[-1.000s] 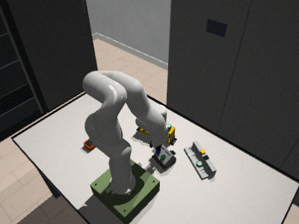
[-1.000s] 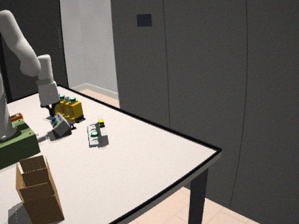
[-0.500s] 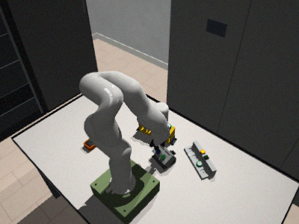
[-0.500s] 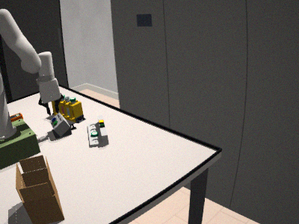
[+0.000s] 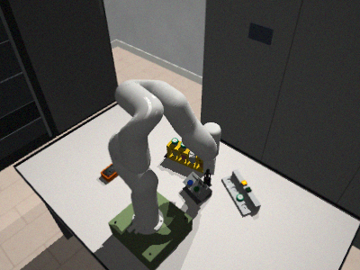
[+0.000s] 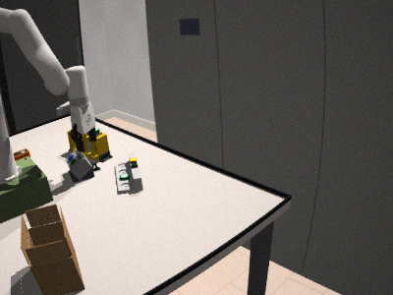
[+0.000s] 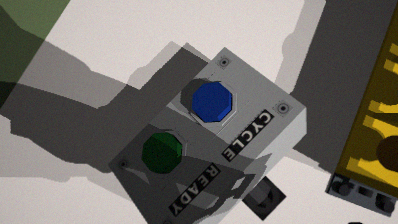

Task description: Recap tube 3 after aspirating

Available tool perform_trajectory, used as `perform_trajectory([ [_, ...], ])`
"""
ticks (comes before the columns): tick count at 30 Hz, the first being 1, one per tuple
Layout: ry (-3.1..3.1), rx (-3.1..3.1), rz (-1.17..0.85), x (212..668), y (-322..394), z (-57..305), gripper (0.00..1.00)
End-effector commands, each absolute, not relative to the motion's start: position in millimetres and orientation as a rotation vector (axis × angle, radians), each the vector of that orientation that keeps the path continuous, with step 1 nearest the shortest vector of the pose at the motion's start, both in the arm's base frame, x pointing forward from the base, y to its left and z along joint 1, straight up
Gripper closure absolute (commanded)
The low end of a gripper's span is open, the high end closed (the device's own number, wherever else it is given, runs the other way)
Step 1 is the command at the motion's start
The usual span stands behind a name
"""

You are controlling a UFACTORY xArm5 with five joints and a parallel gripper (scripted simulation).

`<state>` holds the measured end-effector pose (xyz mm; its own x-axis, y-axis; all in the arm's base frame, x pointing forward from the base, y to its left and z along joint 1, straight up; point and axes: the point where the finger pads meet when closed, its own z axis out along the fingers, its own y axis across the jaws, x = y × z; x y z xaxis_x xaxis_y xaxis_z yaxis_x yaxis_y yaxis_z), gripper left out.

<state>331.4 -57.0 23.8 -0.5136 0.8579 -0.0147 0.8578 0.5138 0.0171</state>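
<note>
In wrist view: key housing (image 7: 280,135), CYCLE key (image 7: 212,101) centred.

White arm (image 5: 135,148) is rising from its green base plate (image 5: 177,234) near the desk's front edge, arching up and over toward the middle of the desk, with the forearm dropping steeply. Wrist (image 6: 81,110) is pointing straight down. Gripper (image 5: 207,176) is hanging just above the desk surface, fingers spread fully wide and gripping nothing. Fingertips aren't showing in the wrist view.
</note>
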Motion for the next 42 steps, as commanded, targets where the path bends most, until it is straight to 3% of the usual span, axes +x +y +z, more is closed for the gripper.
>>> perform_trajectory([
  [1,2.912,1.15,0.003,353.3,-74.9,21.8,0.0],
  [6,3.026,0.809,0.0,375.7,-95.5,20.5,0.0],
  [33,3.025,0.809,-0.002,506.0,-215.1,13.0,0.0],
  [42,3.025,0.809,-0.002,505.9,-215.0,13.0,0.0],
])
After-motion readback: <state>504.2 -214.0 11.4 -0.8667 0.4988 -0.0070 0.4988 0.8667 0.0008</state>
